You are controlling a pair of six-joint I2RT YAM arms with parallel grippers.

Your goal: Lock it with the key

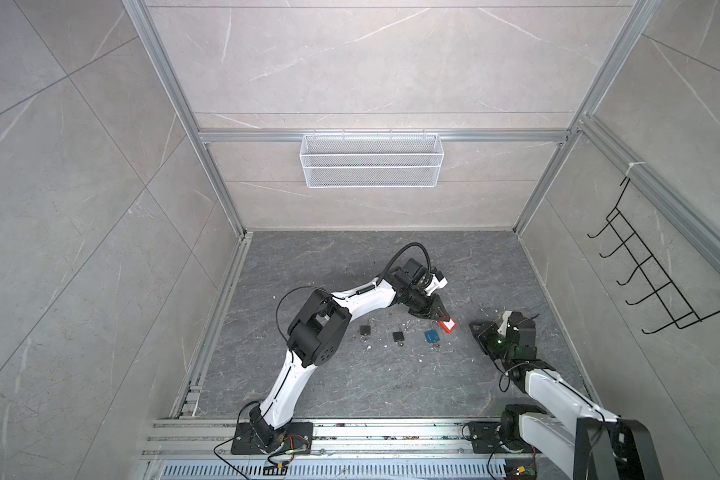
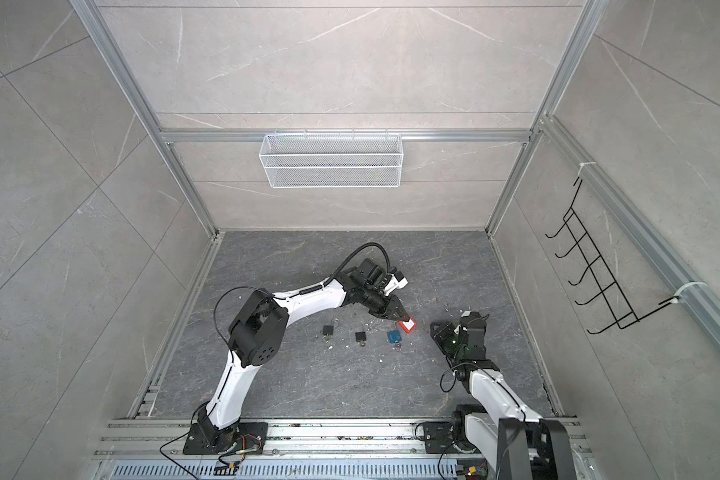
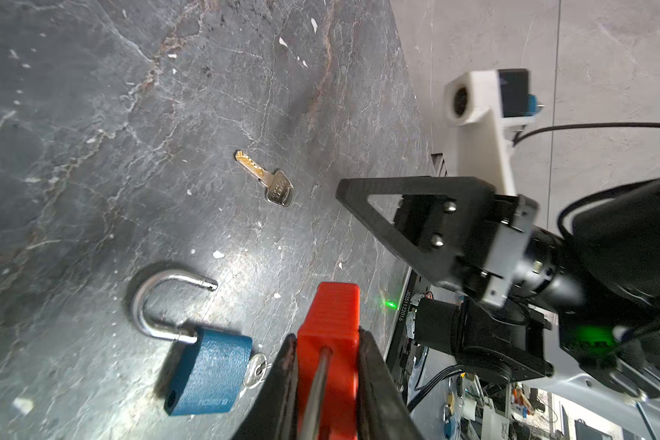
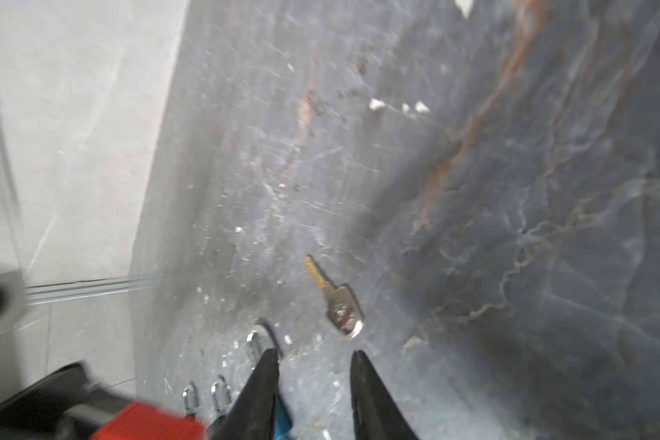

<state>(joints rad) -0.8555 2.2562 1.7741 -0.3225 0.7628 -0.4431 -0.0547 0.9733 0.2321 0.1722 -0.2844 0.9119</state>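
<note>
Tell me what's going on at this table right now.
The left gripper is clamped on a red padlock, holding it close to a blue padlock that lies on the dark tabletop with its shackle open and a key in its keyhole. The right gripper is open and empty, and a loose key lies flat just ahead of its fingertips. Two black padlocks lie further along, untouched. Nothing has been locked yet.
</note>
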